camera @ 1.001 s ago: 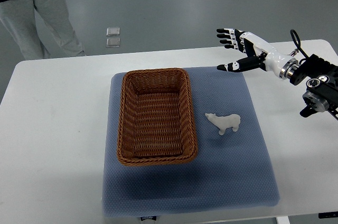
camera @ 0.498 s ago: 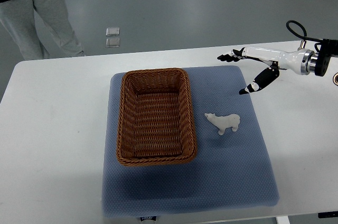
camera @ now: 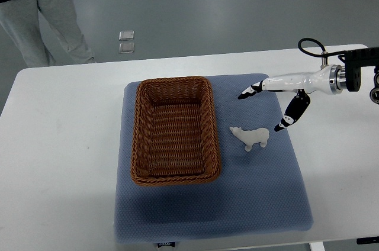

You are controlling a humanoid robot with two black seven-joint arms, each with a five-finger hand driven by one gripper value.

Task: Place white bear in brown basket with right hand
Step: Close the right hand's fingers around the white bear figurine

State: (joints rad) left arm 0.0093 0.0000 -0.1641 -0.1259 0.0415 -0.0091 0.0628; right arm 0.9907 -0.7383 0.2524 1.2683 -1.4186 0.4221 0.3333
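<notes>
White bear [camera: 251, 137] lies beside basket [camera: 175, 129] rim; right hand [camera: 273, 94] spread, empty, just above.

Bare mat [camera: 260, 186] surrounds white bear [camera: 251, 137]; brown basket [camera: 175, 129] wall rises just left

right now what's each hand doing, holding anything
Right hand: open, fingers spread, holding nothing, above the white bear.
Left hand: not in view.
</notes>
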